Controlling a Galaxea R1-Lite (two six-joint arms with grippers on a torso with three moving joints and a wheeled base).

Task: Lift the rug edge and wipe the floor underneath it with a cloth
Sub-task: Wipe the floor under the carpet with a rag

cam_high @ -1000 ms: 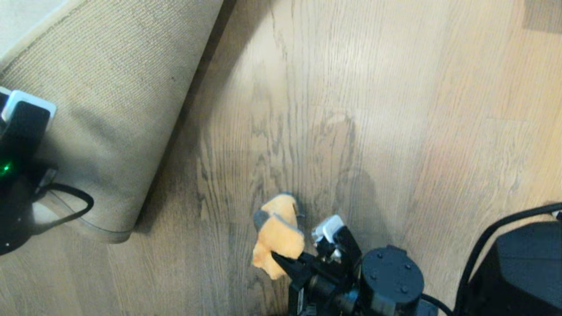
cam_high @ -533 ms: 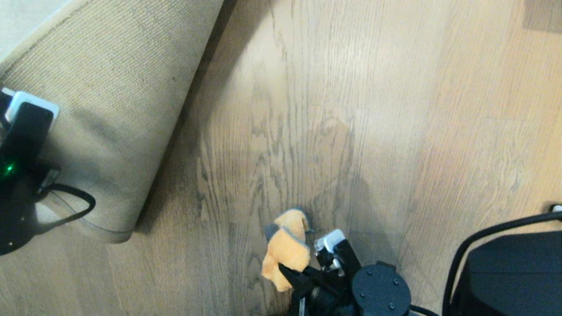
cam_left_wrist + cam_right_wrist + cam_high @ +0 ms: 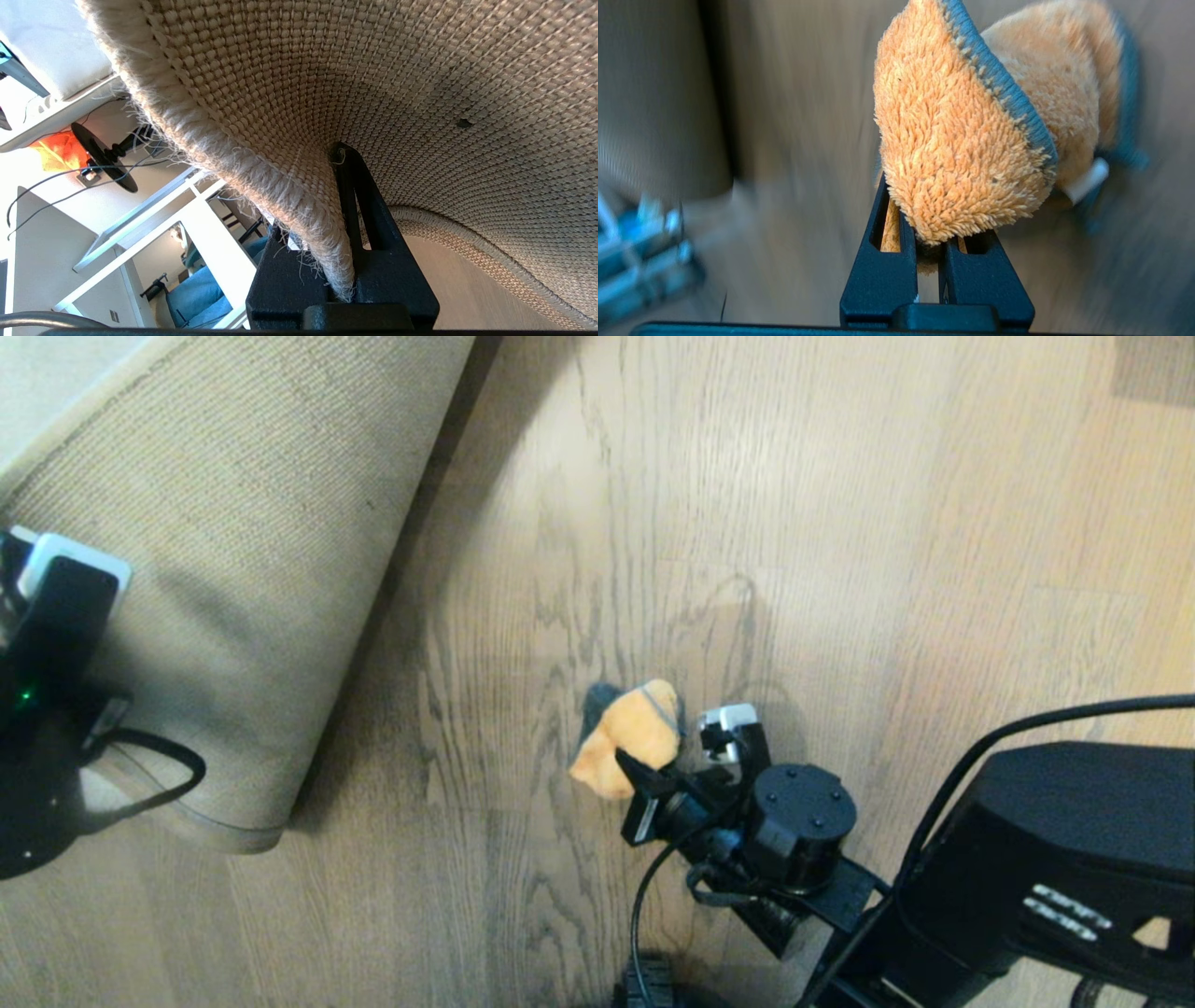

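The rug edge point(image 3: 227, 833) is raised off the floor point(image 3: 868, 551) at the left, its coarse tan backing point(image 3: 243, 551) turned toward me. My left gripper point(image 3: 340, 219) is shut on that fuzzy rim point(image 3: 322, 233), and in the head view it shows at the far left point(image 3: 58, 607). The fluffy orange cloth point(image 3: 627, 737) with grey trim is pinched in my right gripper point(image 3: 646, 770) and rests against the bare planks right of the rug. In the right wrist view, the cloth point(image 3: 957, 154) bulges out past the shut black fingers point(image 3: 882, 275).
My right arm's black body point(image 3: 1055, 840) and its cable point(image 3: 1036, 728) fill the lower right. A darker patch point(image 3: 1153, 369) lies at the far top right. Beyond the rug, the left wrist view shows white framing point(image 3: 205, 233) and a blue seat point(image 3: 196, 298).
The right gripper with the cloth first drew back toward me, then pushed forward across the planks, bringing more of the arm into view. The left gripper and the lifted rug stayed put.
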